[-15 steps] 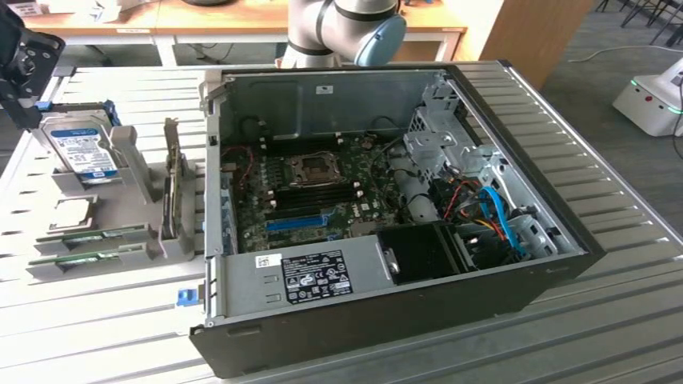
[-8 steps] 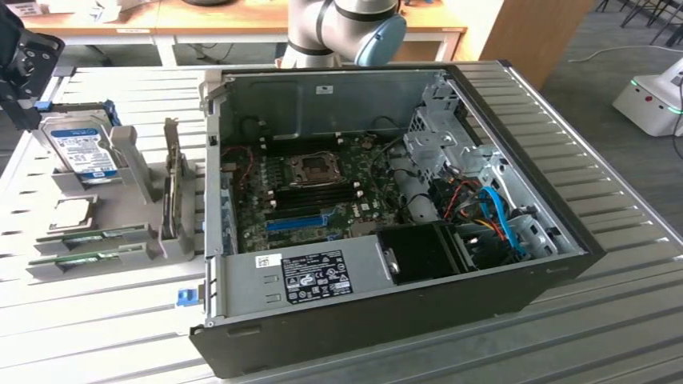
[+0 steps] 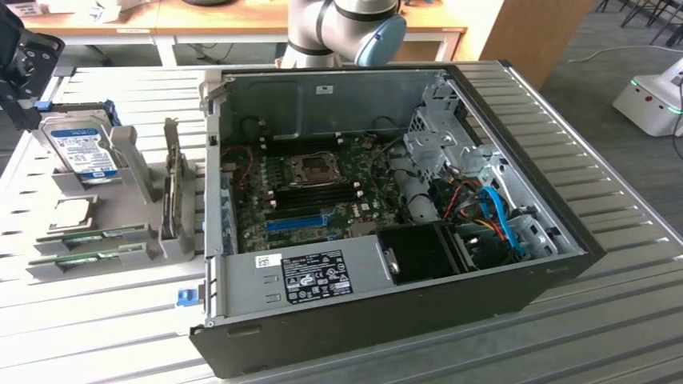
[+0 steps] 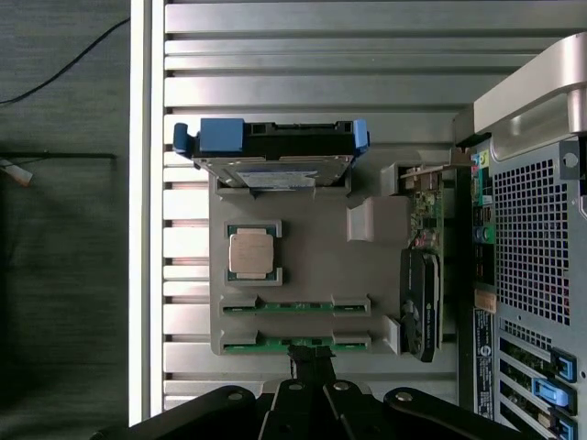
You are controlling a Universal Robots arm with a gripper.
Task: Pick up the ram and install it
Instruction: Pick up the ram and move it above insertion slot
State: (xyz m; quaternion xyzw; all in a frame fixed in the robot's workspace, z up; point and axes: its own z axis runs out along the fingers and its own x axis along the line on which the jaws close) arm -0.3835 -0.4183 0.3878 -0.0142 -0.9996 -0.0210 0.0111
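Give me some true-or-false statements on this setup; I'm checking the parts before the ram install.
1. The gripper holds a ram stick. False: it is shut on nothing, its tips over the ram stick at the holder's edge.
2. That stick and the other ram stick both sit in the grey holder. True.
3. The hard drive lies inside the computer case. False: it stands in the holder.
4. The case is open, with its motherboard exposed. True.
5. A processor chip lies in the holder. True.
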